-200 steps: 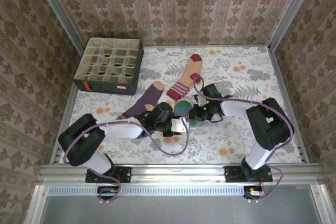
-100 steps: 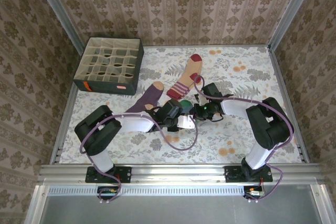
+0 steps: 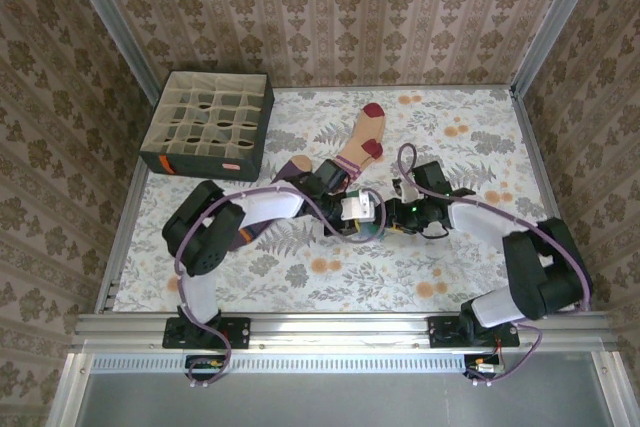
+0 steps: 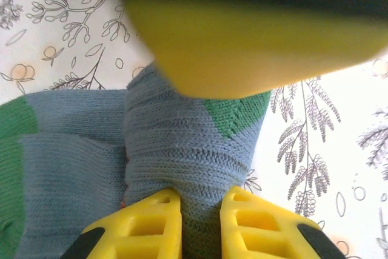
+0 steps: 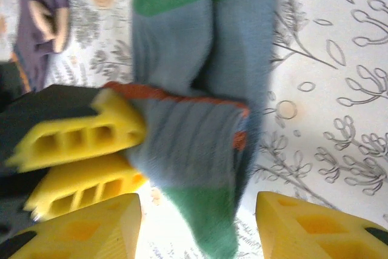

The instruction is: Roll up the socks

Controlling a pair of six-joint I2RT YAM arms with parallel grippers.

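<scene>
Seemingly mid-roll on the blue-grey sock (image 3: 367, 226), bunched mid-table; pinched at a fold by the left gripper's (image 4: 200, 211) narrow jaws; straddled by the right gripper (image 5: 197, 222), jaws wide; next, likely closing right to turn the roll further.

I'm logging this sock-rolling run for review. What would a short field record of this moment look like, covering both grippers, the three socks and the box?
left gripper: shut, pinching a fold of the blue-grey sock
right gripper: open, fingers either side of the same sock, gaps showing
blue-grey sock: bunched between the two grippers, green patches and orange cuff edge visible
peach sock: lying flat beyond the grippers, untouched
purple sock: partly under the left arm
compartment box: far-left corner, apart from the socks
</scene>
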